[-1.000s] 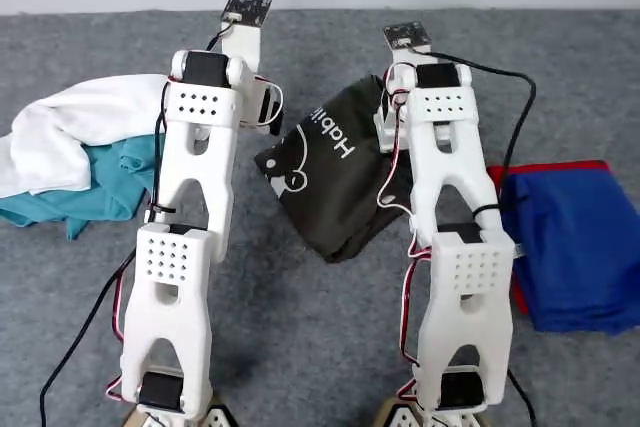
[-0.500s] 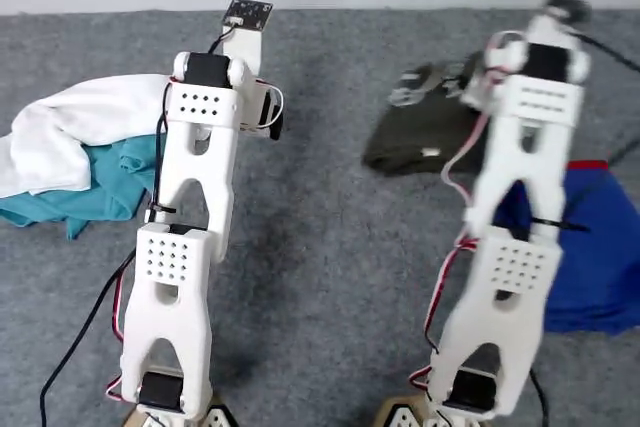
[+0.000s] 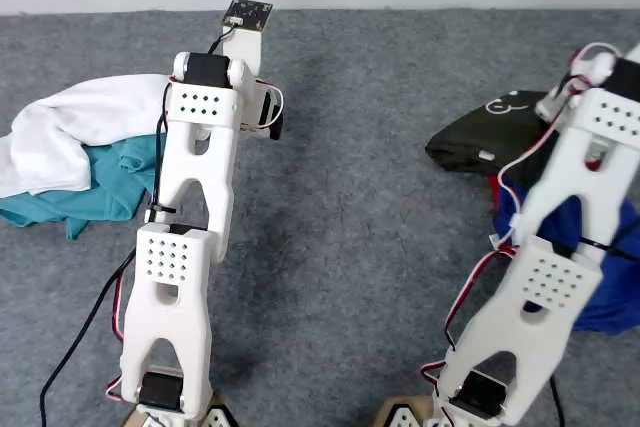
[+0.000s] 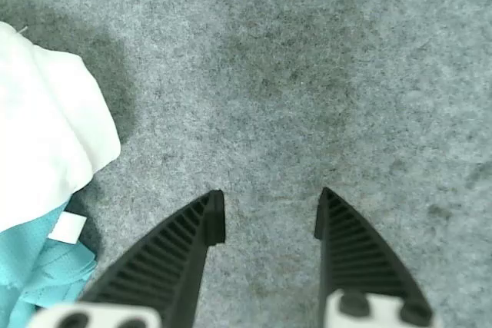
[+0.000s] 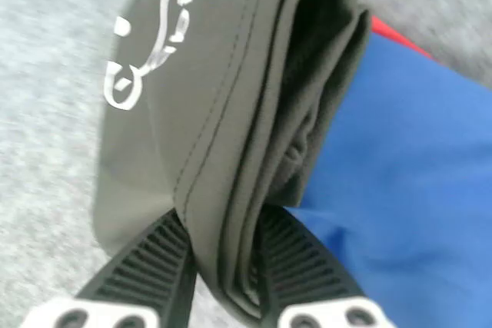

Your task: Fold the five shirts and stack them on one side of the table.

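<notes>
At right of bench, folded dark shirt pinched by right gripper, partly over blue shirt. Left gripper spread above bench, white shirt near on left.

On the counter's left, a loose shirt lay on a lower shirt. On its right, a folded shirt partly overlapped the stack.

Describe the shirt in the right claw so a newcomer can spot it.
On the right side of the grey table lies a blue shirt. The right claw is shut on a folded shirt overlapping that blue one's edge. It alone is dark olive with a white print.
</notes>
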{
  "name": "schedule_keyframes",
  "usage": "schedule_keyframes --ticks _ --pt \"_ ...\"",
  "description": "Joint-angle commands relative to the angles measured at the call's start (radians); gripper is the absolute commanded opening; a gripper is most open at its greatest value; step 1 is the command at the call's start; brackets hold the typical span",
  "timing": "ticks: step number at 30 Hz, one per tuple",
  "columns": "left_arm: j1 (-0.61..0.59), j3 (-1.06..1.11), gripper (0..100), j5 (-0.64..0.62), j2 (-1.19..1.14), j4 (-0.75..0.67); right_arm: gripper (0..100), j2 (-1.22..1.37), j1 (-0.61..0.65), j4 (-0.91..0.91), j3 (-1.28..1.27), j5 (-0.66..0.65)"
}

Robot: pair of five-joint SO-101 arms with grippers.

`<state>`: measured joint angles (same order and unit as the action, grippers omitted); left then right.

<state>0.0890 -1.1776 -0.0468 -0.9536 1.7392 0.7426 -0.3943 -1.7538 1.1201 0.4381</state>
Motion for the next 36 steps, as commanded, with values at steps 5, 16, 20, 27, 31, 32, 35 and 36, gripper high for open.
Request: schedule_keyframes --ticks 5,16,20,27,31,32,35,36 --pt "0.021 -0.004 20 0.0 0.072 0.018 0.8 -0.274 -0.107 -0.041 -0.219 0.021" --pt "0.089 -0.002 20 0.0 0.072 0.018 0.8 -0.401 -0.282 -0.012 -0.499 0.012" --pt "0.087 -0.002 20 0.0 0.072 0.018 0.8 -0.4 -0.305 -0.012 -0.582 -0.051" --pt "0.091 -0.002 20 0.0 0.072 0.018 0.8 -0.409 -0.346 -0.031 -0.647 -0.057" --pt "0.094 -0.002 20 0.0 0.072 0.018 0.8 -0.409 -0.378 -0.039 -0.649 -0.066" --pt "0.094 -0.002 20 0.0 0.072 0.018 0.8 -0.409 -0.384 -0.041 -0.649 -0.08" --pt "0.094 -0.002 20 0.0 0.072 0.018 0.8 -0.409 -0.397 -0.041 -0.663 -0.1" --pt "0.094 -0.002 20 0.0 0.072 0.018 0.8 -0.409 -0.401 -0.041 -0.677 -0.101"
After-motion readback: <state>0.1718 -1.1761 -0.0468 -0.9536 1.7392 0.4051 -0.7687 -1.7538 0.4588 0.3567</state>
